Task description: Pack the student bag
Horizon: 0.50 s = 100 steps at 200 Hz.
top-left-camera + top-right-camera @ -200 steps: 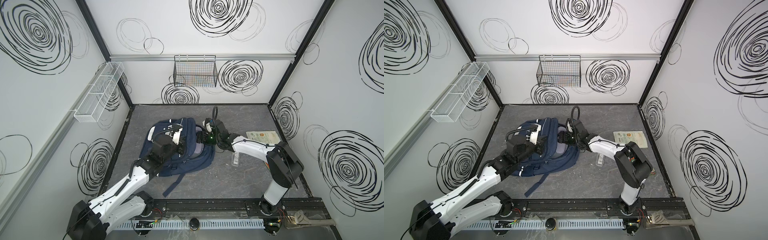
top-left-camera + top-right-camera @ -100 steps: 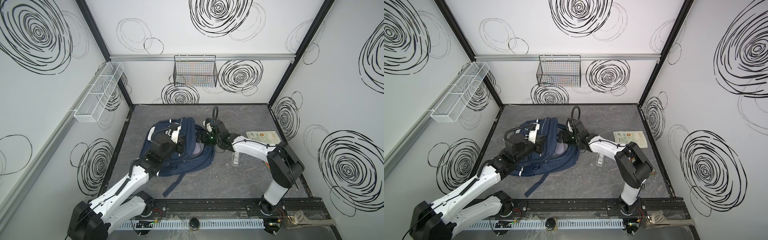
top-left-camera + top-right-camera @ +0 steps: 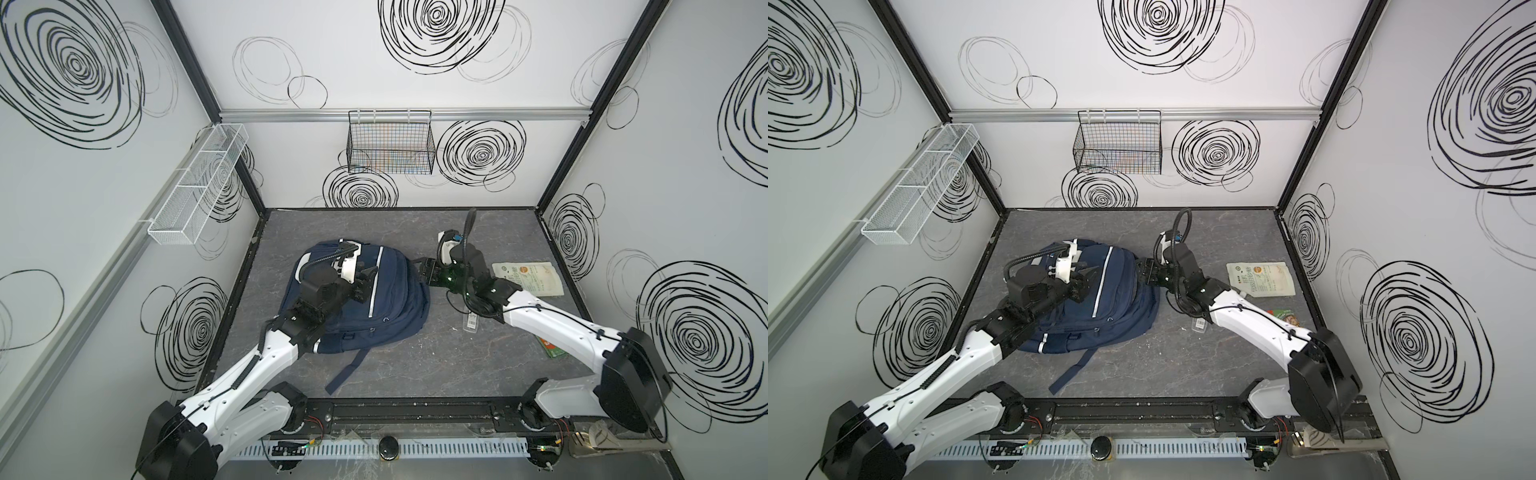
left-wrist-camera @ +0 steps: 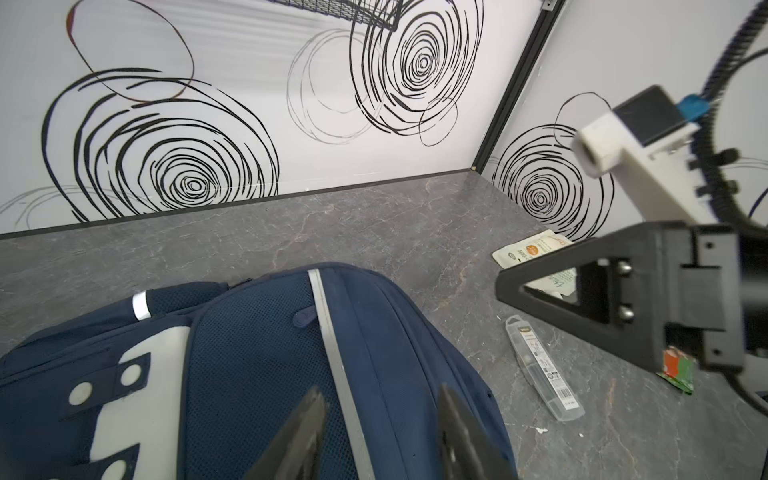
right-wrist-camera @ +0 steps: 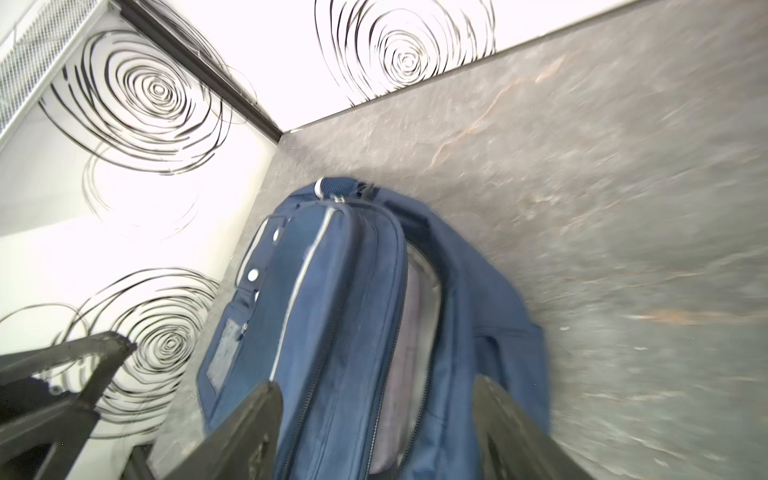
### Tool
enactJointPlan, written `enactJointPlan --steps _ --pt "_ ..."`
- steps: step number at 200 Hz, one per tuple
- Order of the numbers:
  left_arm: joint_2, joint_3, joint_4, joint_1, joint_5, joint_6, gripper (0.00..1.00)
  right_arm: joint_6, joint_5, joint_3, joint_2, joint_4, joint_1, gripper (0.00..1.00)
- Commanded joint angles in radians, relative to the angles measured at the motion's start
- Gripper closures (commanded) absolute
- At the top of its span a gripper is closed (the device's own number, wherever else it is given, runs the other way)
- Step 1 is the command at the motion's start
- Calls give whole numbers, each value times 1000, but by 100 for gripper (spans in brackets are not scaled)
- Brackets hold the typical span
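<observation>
The student bag (image 3: 399, 299) lies flat on the table (image 3: 415, 374), front pockets up. It is directly beneath your left gripper (image 4: 380, 399) and just ahead of your right gripper (image 5: 374, 395).

The left gripper's jaws stand apart over the silver stripe (image 4: 332, 361) on the front panel and pinch nothing. I cannot tell whether its tips touch the fabric. The right gripper's jaws are spread wide, one to each side of the bag's top end. There the main zip gapes and pale lining (image 5: 415, 316) shows in the slit. The right wrist view is blurred, so contact there is unclear too.

Behind the right gripper, alongside its arm, a clear plastic case (image 3: 471, 327), a white pouch (image 3: 528, 279) and a green packet (image 3: 552, 348) lie on the table, none of them packed.

I read this as the opening step: the mouth is only a slit and nothing is loaded. Next you need one gripper to take the upper flap at the zip and lift it wide. The other should reach back for the case, the nearest item. Soft fabric will likely sag shut if released, so hold it while loading.
</observation>
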Motion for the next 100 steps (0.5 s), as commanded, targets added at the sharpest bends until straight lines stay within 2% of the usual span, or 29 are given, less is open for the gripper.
enactJointPlan --steps 1,23,45,65,100 --pt "-34 20 53 15 -60 -9 51 -124 170 -47 -92 -33 138 29" --pt "-51 24 36 38 -93 -11 51 -187 265 -99 -149 8 345 38" --pt "-74 21 40 73 -98 -25 51 -175 343 -140 -129 51 510 45" --pt "-95 10 53 103 -98 -35 50 -137 358 -131 -59 60 585 52" --pt "-110 3 60 128 -90 -46 50 -108 369 -99 80 103 647 55"
